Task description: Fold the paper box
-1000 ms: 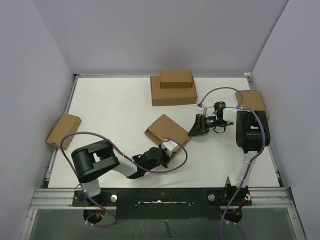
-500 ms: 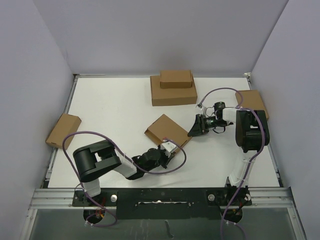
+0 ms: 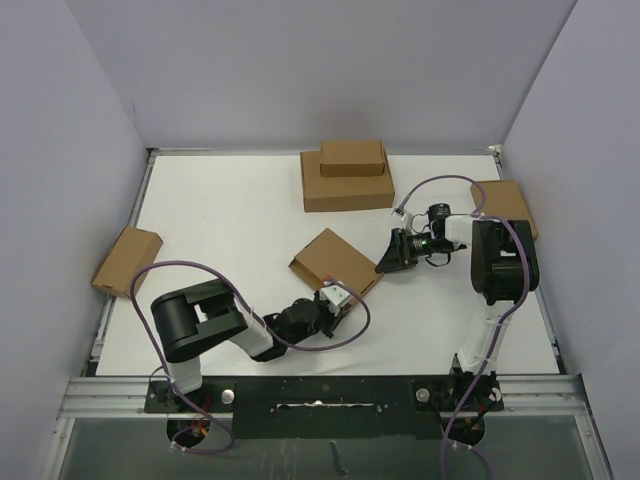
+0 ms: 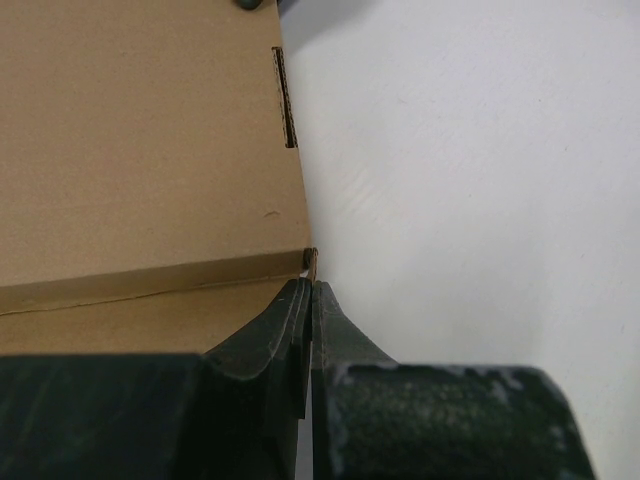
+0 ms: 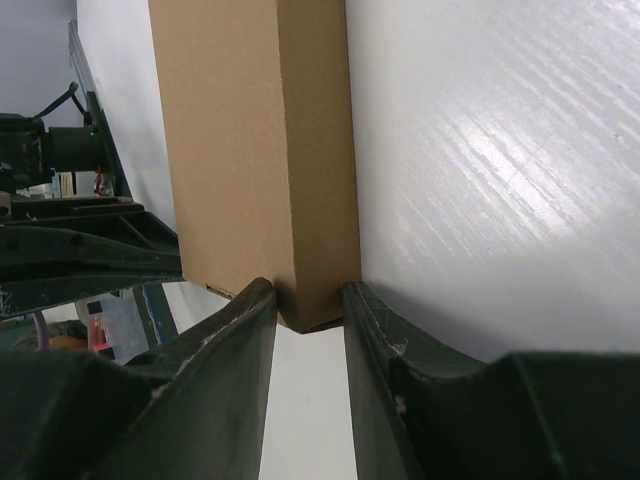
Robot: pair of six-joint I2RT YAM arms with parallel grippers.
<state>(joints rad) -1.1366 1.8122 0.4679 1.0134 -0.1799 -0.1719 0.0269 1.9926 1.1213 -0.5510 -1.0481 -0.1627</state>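
Observation:
The paper box (image 3: pixel 335 260), a flat brown cardboard mailer, lies at the table's middle, turned at an angle. My left gripper (image 3: pixel 334 300) is at its near corner. In the left wrist view the fingers (image 4: pixel 311 285) are pressed together on the thin edge of the box's side wall (image 4: pixel 311 262), with the box top (image 4: pixel 150 150) to the left. My right gripper (image 3: pixel 386 264) is at the box's right corner. In the right wrist view it (image 5: pixel 307 288) clamps that corner of the box (image 5: pixel 250 130) between both fingers.
A wide brown box (image 3: pixel 346 190) with a smaller box (image 3: pixel 352 157) on top stands at the back. Another brown box (image 3: pixel 127 260) lies at the left table edge and one (image 3: pixel 505 205) at the right, behind the right arm. Grey walls surround the table.
The left arm's elbow has shifted slightly to the right. The box and the right arm have stayed in place.

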